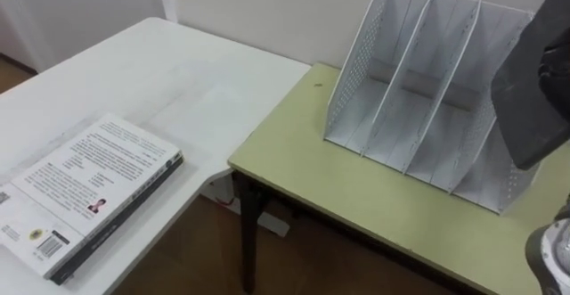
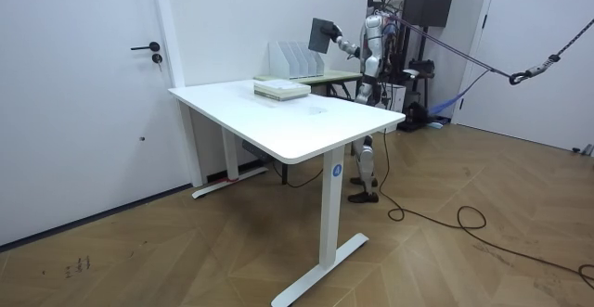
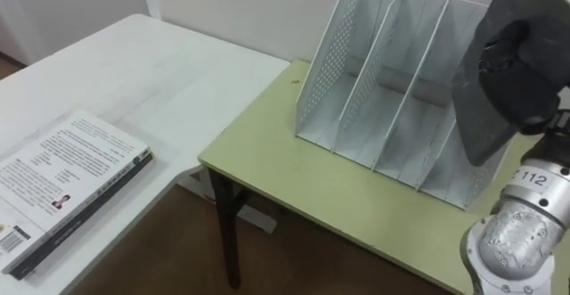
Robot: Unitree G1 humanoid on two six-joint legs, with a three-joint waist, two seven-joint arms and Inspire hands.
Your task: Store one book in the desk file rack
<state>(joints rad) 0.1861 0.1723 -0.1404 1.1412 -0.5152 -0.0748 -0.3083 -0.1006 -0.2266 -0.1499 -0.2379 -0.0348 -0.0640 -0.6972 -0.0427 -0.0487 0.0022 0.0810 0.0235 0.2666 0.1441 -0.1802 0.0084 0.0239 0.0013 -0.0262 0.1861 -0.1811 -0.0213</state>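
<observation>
So the right hand (image 3: 524,63) has its fingers curled round a dark grey book (image 3: 481,130), held up tilted by the right end of the rack (image 3: 383,90), not in a slot yet. The rack stands upright toward the back edge of the green desk (image 3: 294,184). Over on the white table (image 3: 169,72), a stack (image 3: 62,184) lies near its front edge. The top cover has text blocks, a barcode and a small photo, all too small for me to read.

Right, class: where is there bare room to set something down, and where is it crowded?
Free: the strip of green desk before the file rack, and the white table between the book stack and that desk. Crowded: the rack's right end, where the right hand holds a dark book.
</observation>
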